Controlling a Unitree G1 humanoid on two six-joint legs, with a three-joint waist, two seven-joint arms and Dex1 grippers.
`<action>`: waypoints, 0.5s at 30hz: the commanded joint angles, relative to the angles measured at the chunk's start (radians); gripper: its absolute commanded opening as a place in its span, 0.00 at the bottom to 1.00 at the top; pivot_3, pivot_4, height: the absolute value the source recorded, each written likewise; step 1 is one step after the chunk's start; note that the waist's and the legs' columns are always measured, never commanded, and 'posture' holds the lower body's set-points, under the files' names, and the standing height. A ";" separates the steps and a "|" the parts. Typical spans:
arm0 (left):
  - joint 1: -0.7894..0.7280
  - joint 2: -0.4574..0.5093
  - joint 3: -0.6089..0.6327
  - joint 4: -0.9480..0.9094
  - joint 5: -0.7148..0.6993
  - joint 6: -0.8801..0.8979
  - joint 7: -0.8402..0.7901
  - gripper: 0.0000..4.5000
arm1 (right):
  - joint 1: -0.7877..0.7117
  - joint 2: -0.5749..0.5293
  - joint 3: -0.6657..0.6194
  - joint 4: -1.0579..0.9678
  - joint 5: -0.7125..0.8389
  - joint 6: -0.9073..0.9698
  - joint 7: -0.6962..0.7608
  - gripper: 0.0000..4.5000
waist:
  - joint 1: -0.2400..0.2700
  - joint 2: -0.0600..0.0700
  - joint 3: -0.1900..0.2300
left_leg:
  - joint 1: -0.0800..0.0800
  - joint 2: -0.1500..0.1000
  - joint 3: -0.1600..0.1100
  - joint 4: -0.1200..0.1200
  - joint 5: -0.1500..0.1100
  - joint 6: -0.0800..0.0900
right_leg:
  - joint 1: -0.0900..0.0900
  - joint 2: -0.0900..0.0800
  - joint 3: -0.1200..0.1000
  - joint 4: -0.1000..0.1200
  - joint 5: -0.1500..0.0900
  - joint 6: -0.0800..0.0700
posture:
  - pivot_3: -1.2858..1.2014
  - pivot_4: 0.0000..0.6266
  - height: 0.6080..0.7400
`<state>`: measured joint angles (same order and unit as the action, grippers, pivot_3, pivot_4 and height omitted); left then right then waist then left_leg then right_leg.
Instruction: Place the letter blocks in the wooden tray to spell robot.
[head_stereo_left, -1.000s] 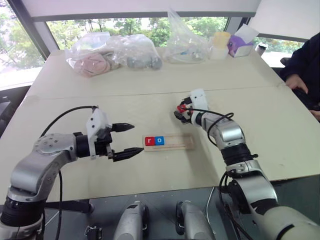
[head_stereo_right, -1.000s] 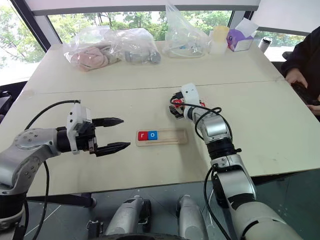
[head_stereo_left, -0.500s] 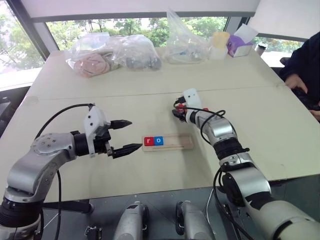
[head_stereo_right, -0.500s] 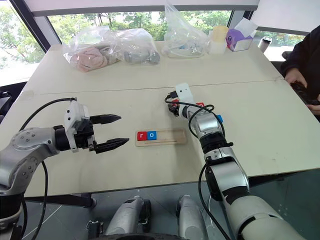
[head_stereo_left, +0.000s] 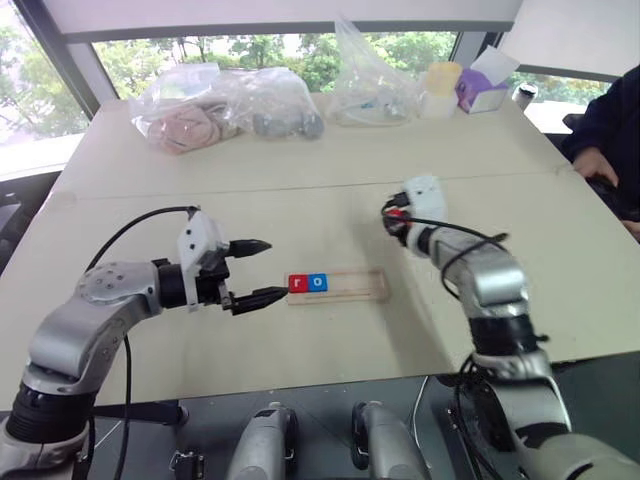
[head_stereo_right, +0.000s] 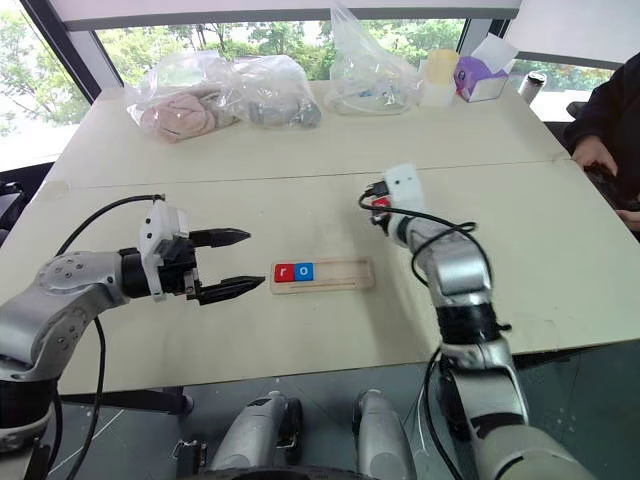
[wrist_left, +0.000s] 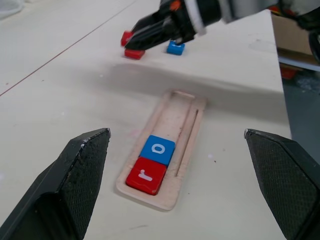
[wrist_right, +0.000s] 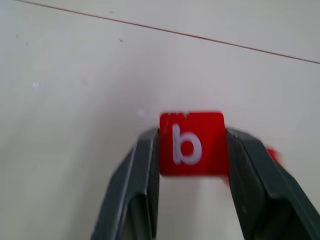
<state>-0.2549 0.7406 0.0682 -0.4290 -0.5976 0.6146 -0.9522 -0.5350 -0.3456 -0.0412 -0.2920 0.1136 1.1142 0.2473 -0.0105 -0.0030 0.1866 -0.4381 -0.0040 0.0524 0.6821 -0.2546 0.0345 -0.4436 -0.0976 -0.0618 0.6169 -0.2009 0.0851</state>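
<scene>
Long narrow light-wood tray (head_stereo_left: 336, 285) w/ raised rim lies on pale tabletop (head_stereo_left: 300, 180), btwn the two hands. Its left end holds red square tile w/ white "r" (head_stereo_left: 298, 283), touching blue square tile w/ white "o" (head_stereo_left: 317, 282); rest of tray bare. Right hand (wrist_right: 192, 150) pinches red square tile w/ white "b" (wrist_right: 191, 144) above tabletop. One red tile (wrist_left: 134, 53) & one blue tile (wrist_left: 175, 48) lie on tabletop beyond tray. Left hand (head_stereo_left: 252, 272) spread wide, near tray's left end.

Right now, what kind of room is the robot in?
Probably an office or lab room: a big plain table by large windows, clear bags of bits at its far edge, and a person sitting alongside.
</scene>
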 joint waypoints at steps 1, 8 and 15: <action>-0.016 0.001 -0.008 0.007 0.007 -0.035 -0.017 1.00 | 0.100 -0.019 -0.065 -0.272 0.018 0.216 -0.022 0.36 | 0.000 0.000 0.000 | 0.000 0.000 0.000 0.000 0.000 0.000 | 0.000 0.000 0.000 0.000 -0.001 -0.001 | 0.52 0.24 0.89; -0.060 -0.004 -0.051 0.051 0.019 -0.057 -0.049 1.00 | 0.199 0.019 -0.093 -0.384 0.012 0.324 -0.071 0.36 | -0.002 0.000 0.000 | 0.000 0.000 0.001 0.001 0.000 0.000 | 0.000 0.000 0.000 -0.002 0.000 -0.003 | 0.52 0.24 0.89; -0.084 0.005 -0.061 0.073 0.031 -0.067 -0.066 1.00 | 0.227 0.097 -0.082 -0.309 0.016 0.285 -0.109 0.36 | -0.001 0.000 0.000 | -0.001 0.000 0.001 0.000 0.000 0.000 | -0.001 0.000 0.000 -0.004 0.000 -0.003 | 0.52 0.24 0.89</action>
<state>-0.3260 0.7364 0.0002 -0.3467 -0.5742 0.5615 -1.0097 -0.3102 -0.2542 -0.1242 -0.5970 0.1306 1.4196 0.1454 -0.0117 -0.0029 0.1866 -0.4393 -0.0036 0.0535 0.6824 -0.2545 0.0341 -0.4446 -0.0977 -0.0616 0.6133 -0.2005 0.0823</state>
